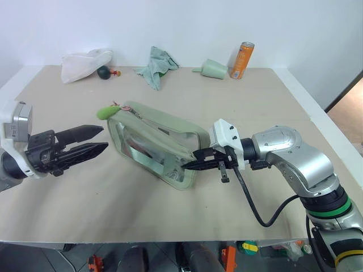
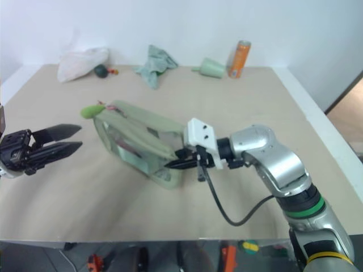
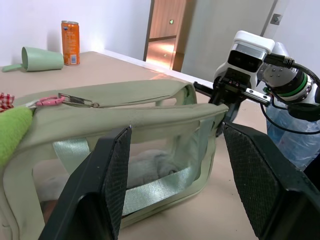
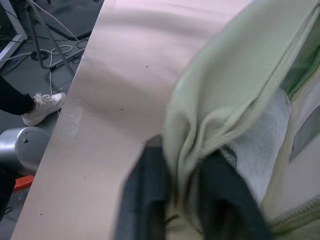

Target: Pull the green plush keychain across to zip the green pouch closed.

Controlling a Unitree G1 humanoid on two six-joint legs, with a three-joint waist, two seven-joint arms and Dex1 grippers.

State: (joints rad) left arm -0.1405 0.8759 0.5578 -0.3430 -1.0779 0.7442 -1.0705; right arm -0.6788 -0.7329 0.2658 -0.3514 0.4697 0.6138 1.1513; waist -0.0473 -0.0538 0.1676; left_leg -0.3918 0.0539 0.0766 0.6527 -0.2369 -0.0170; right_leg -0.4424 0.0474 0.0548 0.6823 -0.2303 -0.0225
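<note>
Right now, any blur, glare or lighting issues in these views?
Right wrist view: own fingers soft and out of focus at the edge, pinched green pouch fabric slightly smeared. Left wrist view: sharp; bright doorway behind, glints on the pouch's clear window. Head views: even light, soft shadows under the pouch and right gripper, table paler toward the rear.

Green pouch (image 1: 156,141) was pale sage with clear windows; green plush keychain (image 1: 105,112) lime, with red-and-white ribbon. Counter (image 1: 187,209) beige. Can (image 1: 242,60) orange, cup (image 1: 213,68) pale green, rag (image 1: 156,65) teal, bag (image 1: 84,63) white. Fingers (image 1: 85,132) black.
</note>
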